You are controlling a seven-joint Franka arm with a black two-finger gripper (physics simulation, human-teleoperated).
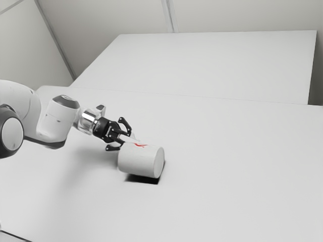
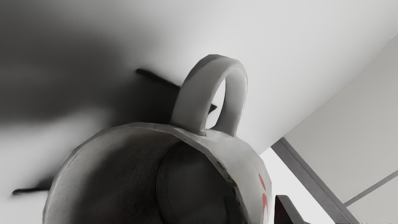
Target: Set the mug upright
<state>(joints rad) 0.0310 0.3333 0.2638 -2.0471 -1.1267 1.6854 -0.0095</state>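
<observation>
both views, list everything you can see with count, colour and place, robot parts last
cylindrical mug: 1, white, on its side, mouth toward the gripper
looped mug handle: 1, white, on the mug's outer wall
painted marking: 1, red, on the mug's outer wall
broad smooth table: 1, white, under the mug
flat surface: 1, white, beyond the table
plain walls: at least 2 faces, pale grey, in the background
narrow strips: at least 2, grey, along the walls
jointed arm: 1, white with dark caps, at the exterior view's left
two-finger gripper: 1, black, fingers either side of the mug's wall
</observation>
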